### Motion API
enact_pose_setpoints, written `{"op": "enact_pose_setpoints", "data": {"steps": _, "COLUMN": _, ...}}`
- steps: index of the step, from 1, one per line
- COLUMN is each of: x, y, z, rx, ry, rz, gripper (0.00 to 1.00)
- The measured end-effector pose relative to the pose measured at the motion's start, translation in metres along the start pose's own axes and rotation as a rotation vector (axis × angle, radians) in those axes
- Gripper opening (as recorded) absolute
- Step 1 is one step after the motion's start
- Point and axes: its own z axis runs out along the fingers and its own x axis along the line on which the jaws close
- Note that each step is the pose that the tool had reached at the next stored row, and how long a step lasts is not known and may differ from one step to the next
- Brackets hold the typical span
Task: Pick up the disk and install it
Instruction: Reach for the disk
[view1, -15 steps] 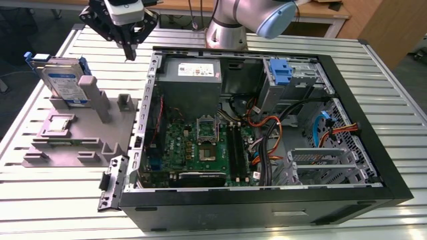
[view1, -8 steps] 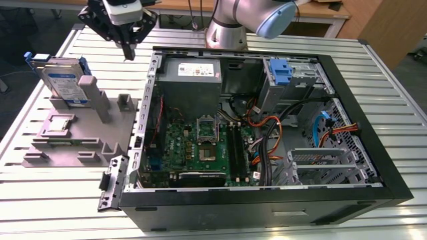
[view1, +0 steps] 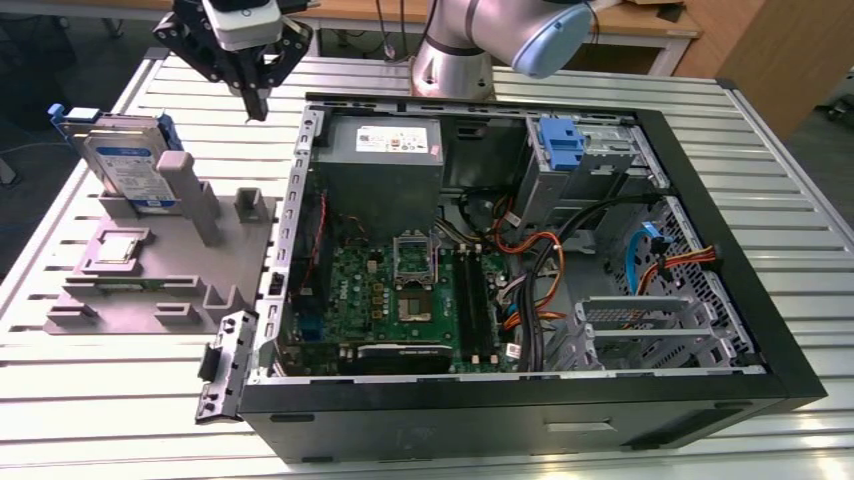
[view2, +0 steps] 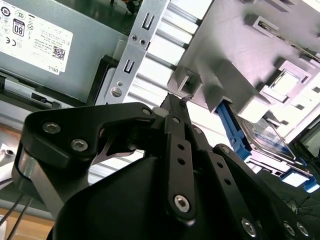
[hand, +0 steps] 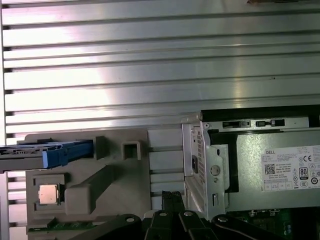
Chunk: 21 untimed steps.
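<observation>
My end effector (view1: 254, 108) hung in the air above the desk (view1: 107, 400), over the gap between the grey holder (view1: 160, 270) and the open computer case (view1: 534, 405). Its two fingers were narrow, pressed tip to tip, and they held nothing. In the second wrist view the black fingers (view2: 175, 130) pointed down at the shiny slats of the desk, close to the holder's edge. The disk (view1: 127, 160) stood up on its edge in a slot of the grey holder, at the holder's far end, on the exterior view's left and apart from the case. Its white and blue label faced the camera, and its blue frame went around it. In the first wrist view the disk (hand: 47, 152) showed edge-on as a thin blue and grey strip. A small square chip (view1: 118, 247) lay flat on the holder, nearer the camera than the disk. Inside the case sat a big grey box (view1: 380, 150) with a white sticker, a green board (view1: 400, 290) and a blue latch (view1: 561, 140) by the metal bay.
</observation>
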Motion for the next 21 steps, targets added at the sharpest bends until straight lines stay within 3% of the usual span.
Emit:
{"op": "enact_pose_setpoints", "data": {"steps": 6, "x": 0.0022, "y": 0.0002, "z": 0.0007, "rx": 0.0002, "ry": 0.0003, "rz": 0.000, "gripper": 0.10}}
{"op": "enact_pose_setpoints", "data": {"steps": 7, "x": 0.0071, "y": 0.0021, "z": 0.0013, "rx": 0.0003, "ry": 0.0004, "rz": 0.000, "gripper": 0.10}}
{"op": "enact_pose_setpoints", "data": {"steps": 21, "x": 0.0178, "y": 0.0062, "z": 0.0023, "rx": 0.0002, "ry": 0.0003, "rz": 0.000, "gripper": 0.10}}
